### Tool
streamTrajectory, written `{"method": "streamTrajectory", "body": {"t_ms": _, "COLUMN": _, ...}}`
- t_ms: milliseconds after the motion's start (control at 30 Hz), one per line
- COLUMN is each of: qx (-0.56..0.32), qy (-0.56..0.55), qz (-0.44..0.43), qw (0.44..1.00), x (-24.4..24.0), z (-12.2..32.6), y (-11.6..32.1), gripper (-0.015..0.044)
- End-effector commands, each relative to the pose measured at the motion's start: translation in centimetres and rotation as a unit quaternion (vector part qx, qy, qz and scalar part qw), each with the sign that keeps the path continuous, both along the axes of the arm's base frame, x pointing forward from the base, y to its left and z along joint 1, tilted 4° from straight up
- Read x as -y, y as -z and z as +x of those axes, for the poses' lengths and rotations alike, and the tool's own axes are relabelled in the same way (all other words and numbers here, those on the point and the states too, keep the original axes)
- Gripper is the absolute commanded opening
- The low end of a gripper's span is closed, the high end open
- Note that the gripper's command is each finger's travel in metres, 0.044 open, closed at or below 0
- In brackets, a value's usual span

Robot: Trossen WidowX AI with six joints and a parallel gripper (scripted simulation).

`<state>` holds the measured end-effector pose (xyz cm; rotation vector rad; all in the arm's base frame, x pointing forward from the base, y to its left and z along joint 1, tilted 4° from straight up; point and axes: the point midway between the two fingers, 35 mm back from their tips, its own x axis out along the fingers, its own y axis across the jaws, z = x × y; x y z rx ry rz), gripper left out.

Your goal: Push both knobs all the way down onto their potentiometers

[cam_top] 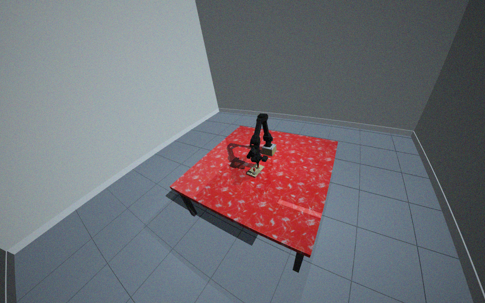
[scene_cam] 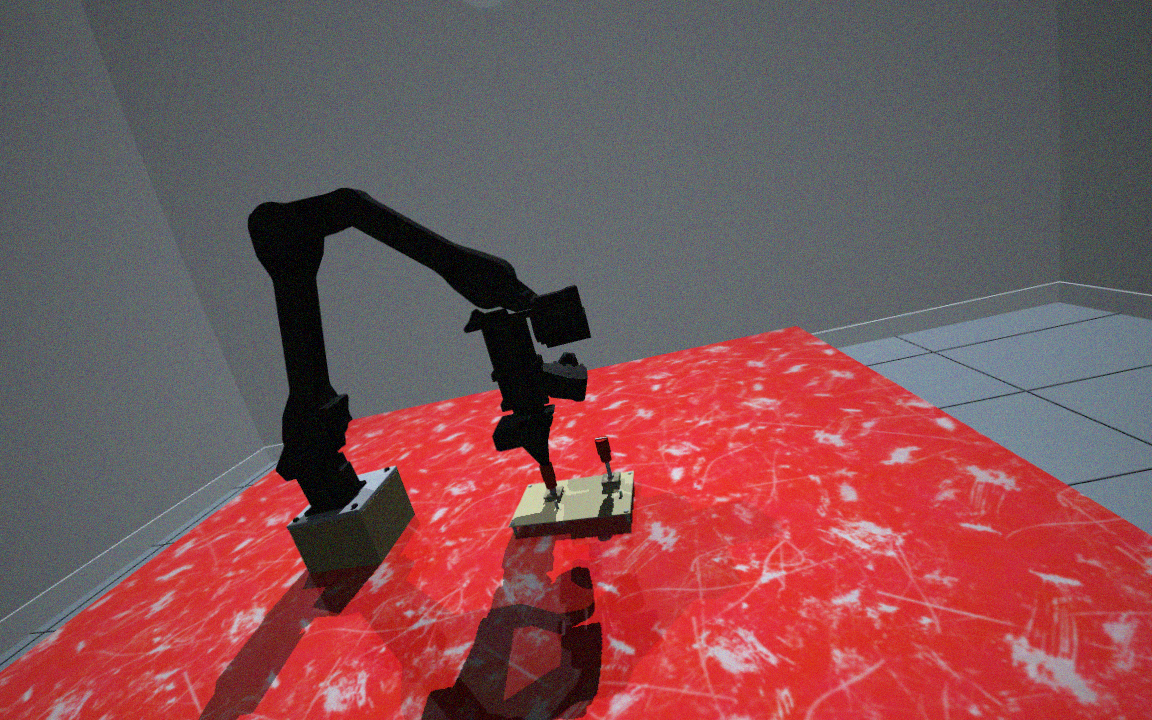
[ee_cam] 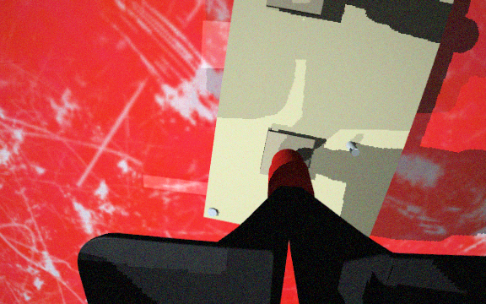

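The pale circuit board [cam_top: 258, 172] [scene_cam: 576, 511] [ee_cam: 243, 169] stands on the table. My gripper [scene_cam: 546, 462] [ee_cam: 288, 197] is shut with nothing between the fingers, its tips on top of the near red knob [scene_cam: 549, 478] [ee_cam: 288, 166]. That knob stands low over the near potentiometer [scene_cam: 553, 495] [ee_cam: 272, 148]; whether it touches it I cannot tell. The far red knob [scene_cam: 602, 449] stands high, with a length of bare shaft between it and the far potentiometer [scene_cam: 610, 483] [ee_cam: 295, 6]. The far knob is outside the wrist view. Both potentiometers are on the board.
The arm's base block [cam_top: 269, 150] [scene_cam: 356, 528] stands on the red, white-flecked table [cam_top: 293, 180] [scene_cam: 786, 573] [ee_cam: 99, 105], beyond the near-knob end of the board. A small pin [ee_cam: 353, 149] rises from the board beside the near potentiometer. The arm's shadow crosses board and table.
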<state>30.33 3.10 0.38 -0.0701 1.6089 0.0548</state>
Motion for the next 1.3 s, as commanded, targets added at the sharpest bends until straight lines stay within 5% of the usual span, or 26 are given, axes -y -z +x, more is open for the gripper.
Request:
{"method": "streamTrajectory", "body": {"t_ms": 0, "qx": 0.0, "qy": 0.001, "qz": -0.002, "qw": 1.0, "x": 0.1, "z": 0.1, "y": 0.1, "gripper": 0.0}}
{"method": "streamTrajectory", "body": {"t_ms": 433, "qx": 0.0, "qy": 0.001, "qz": -0.002, "qw": 1.0, "x": 0.0, "z": 0.1, "y": -1.7, "gripper": 0.0}}
{"method": "streamTrajectory", "body": {"t_ms": 700, "qx": -0.001, "qy": 0.0, "qz": 0.0, "qw": 1.0, "x": 0.0, "z": 0.1, "y": -1.2, "gripper": 0.021}}
{"method": "streamTrajectory", "body": {"t_ms": 967, "qx": 0.003, "qy": 0.001, "qz": -0.002, "qw": 1.0, "x": -0.4, "z": 5.1, "y": -4.1, "gripper": 0.0}}
{"method": "streamTrajectory", "body": {"t_ms": 1267, "qx": 0.003, "qy": 0.001, "qz": -0.001, "qw": 1.0, "x": -0.7, "z": 8.5, "y": -6.5, "gripper": 0.0}}
